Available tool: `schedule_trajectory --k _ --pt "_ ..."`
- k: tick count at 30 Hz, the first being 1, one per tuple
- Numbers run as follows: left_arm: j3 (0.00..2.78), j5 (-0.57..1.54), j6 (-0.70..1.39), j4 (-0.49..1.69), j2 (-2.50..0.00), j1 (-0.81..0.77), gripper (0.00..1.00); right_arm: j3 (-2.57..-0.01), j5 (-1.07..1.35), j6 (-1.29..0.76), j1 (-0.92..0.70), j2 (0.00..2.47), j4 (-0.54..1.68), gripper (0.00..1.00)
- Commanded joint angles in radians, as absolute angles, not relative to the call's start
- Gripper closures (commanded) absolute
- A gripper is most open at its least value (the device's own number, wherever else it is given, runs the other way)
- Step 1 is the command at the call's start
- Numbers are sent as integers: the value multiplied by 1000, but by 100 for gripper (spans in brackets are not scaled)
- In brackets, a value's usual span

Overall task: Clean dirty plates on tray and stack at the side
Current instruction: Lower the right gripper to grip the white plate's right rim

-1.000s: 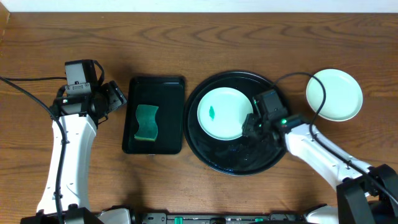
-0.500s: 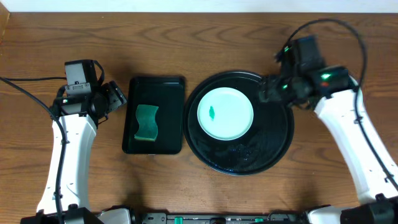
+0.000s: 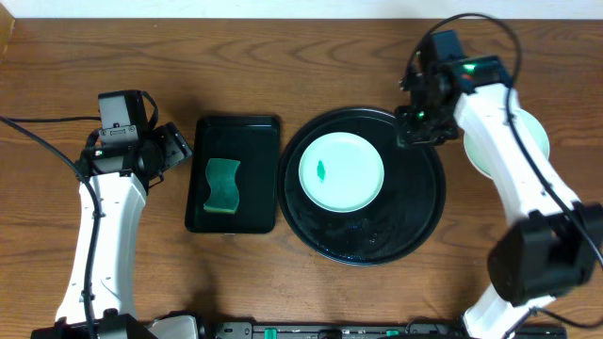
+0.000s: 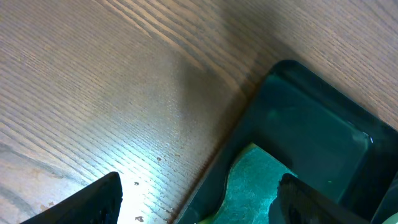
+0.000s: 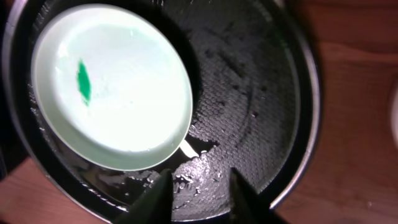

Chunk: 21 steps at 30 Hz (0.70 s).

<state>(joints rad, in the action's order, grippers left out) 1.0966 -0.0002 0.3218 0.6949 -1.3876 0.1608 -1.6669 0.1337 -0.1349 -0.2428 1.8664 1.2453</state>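
One pale mint plate (image 3: 341, 171) with a small green smear (image 3: 321, 170) lies in the left half of the round black tray (image 3: 415, 217). The right wrist view shows the same plate (image 5: 112, 87) and the tray's wet floor (image 5: 249, 93). My right gripper (image 3: 415, 127) hangs over the tray's back right rim. Its fingers (image 5: 155, 199) stand a little apart, right gripper (image 5: 198, 196) holding nothing. A second mint plate (image 3: 540, 139) lies on the table right of the tray, half hidden by my right arm. My left gripper (image 3: 174, 146) is wide open, left of the tray.
A smaller rectangular black tray (image 3: 254, 132) holds a green sponge (image 3: 222, 185) between my left arm and the round tray. In the left wrist view the sponge (image 4: 249, 186) and that tray's corner (image 4: 292, 93) lie under the open left gripper (image 4: 199, 205).
My right arm has lifted from the plate's right edge and swung back over the tray's back right rim, now covering part of the side plate. The left arm has not moved.
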Motion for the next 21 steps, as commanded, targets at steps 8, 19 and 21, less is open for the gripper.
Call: schedule_trajectory --k 8,19,21 --pt "1112 -12 327 695 -1386 163 20 -1628 112 -115 -301 2001 1210 72" --pt "1112 -12 327 695 -1386 162 20 -1462 133 -119 -296 2001 1000 66" --pt "1112 -12 327 695 -1386 162 20 -1450 133 -118 -296 2001 982 70"
